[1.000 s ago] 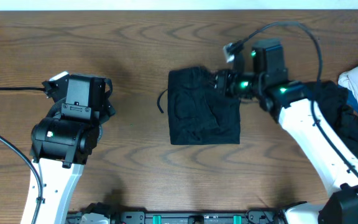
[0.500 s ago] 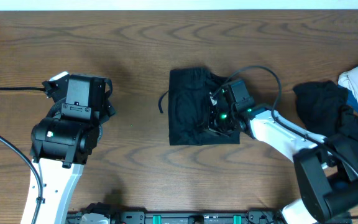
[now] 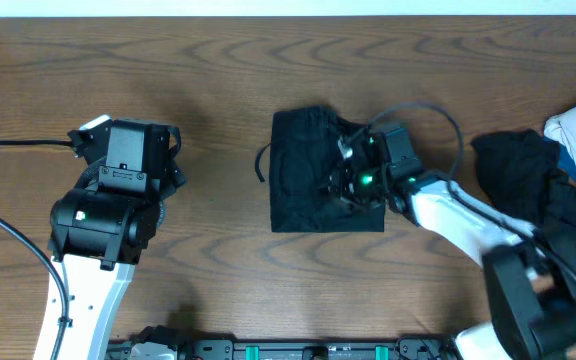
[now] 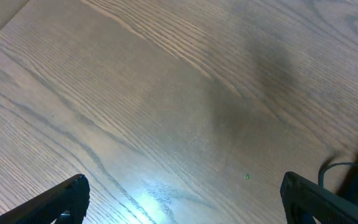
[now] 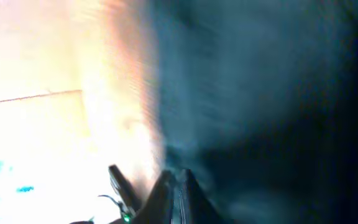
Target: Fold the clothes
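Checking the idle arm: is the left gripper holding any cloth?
No, the left gripper hangs open over the wooden table with nothing in it.

Overhead light: even and fairly bright over the table (image 3: 218,60), with a washed-out pale strip along the top edge.
Overhead sharpness: crisp on the left and in the middle; the right arm (image 3: 468,220) is smeared towards the lower right corner.
Overhead darks: the black garment (image 3: 303,175) is so dark that its folds barely show.
Left wrist: a white glare patch on the wood at lower middle and a soft broad shadow at upper right.
Right wrist: heavily blurred, with the left half blown out to orange-white. The right half is dim blue-black, perhaps fabric.
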Tool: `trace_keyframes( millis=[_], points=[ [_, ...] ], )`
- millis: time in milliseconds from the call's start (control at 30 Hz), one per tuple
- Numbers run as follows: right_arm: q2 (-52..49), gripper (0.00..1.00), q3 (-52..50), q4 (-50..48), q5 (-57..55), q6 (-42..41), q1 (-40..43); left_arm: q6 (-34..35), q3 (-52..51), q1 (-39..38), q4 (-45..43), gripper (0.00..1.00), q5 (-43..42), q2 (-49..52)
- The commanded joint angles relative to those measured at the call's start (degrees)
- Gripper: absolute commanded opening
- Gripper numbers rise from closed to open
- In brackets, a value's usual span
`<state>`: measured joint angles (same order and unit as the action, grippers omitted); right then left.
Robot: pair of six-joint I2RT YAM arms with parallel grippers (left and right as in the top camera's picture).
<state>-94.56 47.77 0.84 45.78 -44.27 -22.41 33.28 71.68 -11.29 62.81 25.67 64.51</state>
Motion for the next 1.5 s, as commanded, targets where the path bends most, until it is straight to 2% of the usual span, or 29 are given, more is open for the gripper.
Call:
trace_keyframes(
  millis=[0, 167, 367, 667, 1033, 1133, 1233, 1333, 1467],
  points=[
    [8.22, 0.11, 2.29, -4.72, 2.82, 0.17, 2.03, 0.92, -0.2, 0.28, 0.15, 0.98, 0.5, 0.22],
    [12.94, 0.19, 2.49, -14.58, 1.03, 0.17, 3.69, 0.94, -0.2, 0.28, 0.15, 0.98, 0.5, 0.24],
    [8.33, 0.23, 2.49, -19.34, 0.11, 0.79, 3.96, 0.94, -0.2, 0.28, 0.11, 0.98, 0.5, 0.24],
    [-8.66, 0.25, 5.4, -30.56, 0.44, 0.59, 3.93, 0.94, -0.2, 0.28, 0.15, 0.98, 0.48, 0.24],
    [-30.05, 0.25, 12.41, -30.86, 1.31, 1.05, 4.39, 0.94, -0.2, 0.28, 0.2, 0.98, 0.48, 0.24],
    [-30.8, 0.23, 12.55, -31.06, 2.84, 1.03, 4.72, 0.94, -0.2, 0.28, 0.2, 0.98, 0.48, 0.24],
    [-29.18, 0.21, 12.68, -35.85, 7.48, -1.09, 5.35, 0.92, -0.2, 0.28, 0.2, 0.98, 0.48, 0.24],
    [-24.55, 0.21, 12.68, -41.03, 10.23, -5.33, 6.49, 0.94, -0.2, 0.28, 0.2, 0.98, 0.48, 0.24],
    [-15.47, 0.22, 12.66, -40.37, 10.38, -6.29, 7.19, 0.94, -0.2, 0.28, 0.46, 0.98, 0.48, 0.24]
  ],
)
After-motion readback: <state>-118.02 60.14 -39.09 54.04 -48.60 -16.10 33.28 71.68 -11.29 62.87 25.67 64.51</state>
